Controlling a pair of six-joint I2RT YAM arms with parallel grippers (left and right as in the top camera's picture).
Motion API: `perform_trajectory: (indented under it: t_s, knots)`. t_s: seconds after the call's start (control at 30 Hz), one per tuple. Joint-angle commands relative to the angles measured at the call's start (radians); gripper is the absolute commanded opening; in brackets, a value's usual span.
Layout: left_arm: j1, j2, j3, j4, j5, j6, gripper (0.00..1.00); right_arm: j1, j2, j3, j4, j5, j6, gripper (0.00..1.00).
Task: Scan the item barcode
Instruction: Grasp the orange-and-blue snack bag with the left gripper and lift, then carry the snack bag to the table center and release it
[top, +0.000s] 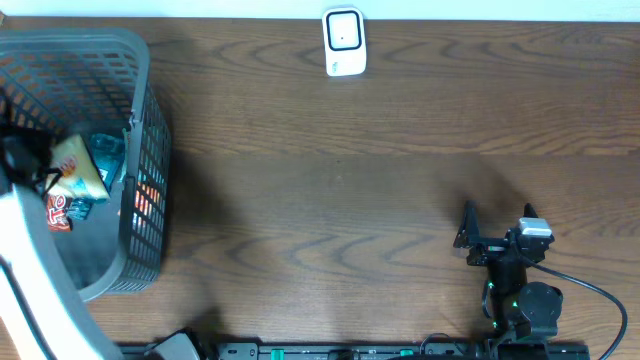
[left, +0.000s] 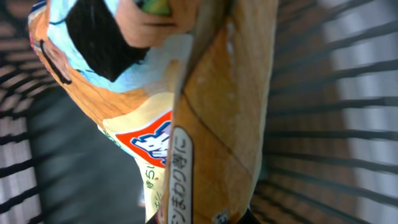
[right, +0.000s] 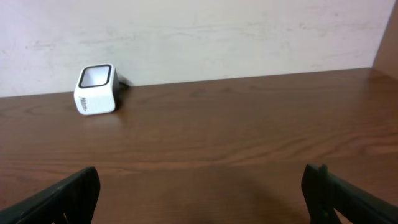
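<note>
Snack packet (left: 217, 124) — lettering wrist-view only

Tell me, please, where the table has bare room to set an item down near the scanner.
The widest bare stretch of table lies between the basket and the open right gripper, in front of the scanner. Bare strips flank the scanner. The basket is crowded with packets and the left arm.

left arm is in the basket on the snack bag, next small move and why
Probably lift the left gripper straight up: it looks shut on the snack bag inside the basket walls, and the scanner sits far across the table.
</note>
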Motion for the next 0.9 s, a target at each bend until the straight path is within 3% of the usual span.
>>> perform_trajectory:
  t_s: [0.0,0.2,0.4,0.63,0.87]
  knots:
    - [-0.013,-0.124,0.011,0.055,0.144,0.01,0.07,-0.019,-0.006,-0.001,-0.003,-0.002,-0.009,0.99]
    - [-0.143,-0.289,0.011,0.14,0.251,0.01,0.07,-0.019,-0.006,-0.001,-0.003,-0.002,-0.01,0.99]
    - [-0.426,-0.346,0.01,0.178,0.247,0.039,0.07,-0.019,-0.006,-0.001,-0.003,-0.002,-0.01,0.99]
    - [-0.791,-0.213,0.01,0.135,0.175,0.22,0.07,-0.019,-0.006,-0.001,-0.003,-0.002,-0.01,0.99]
    - [-1.076,0.076,0.01,0.077,-0.002,0.476,0.08,-0.019,-0.006,-0.001,-0.003,-0.002,-0.01,0.99]
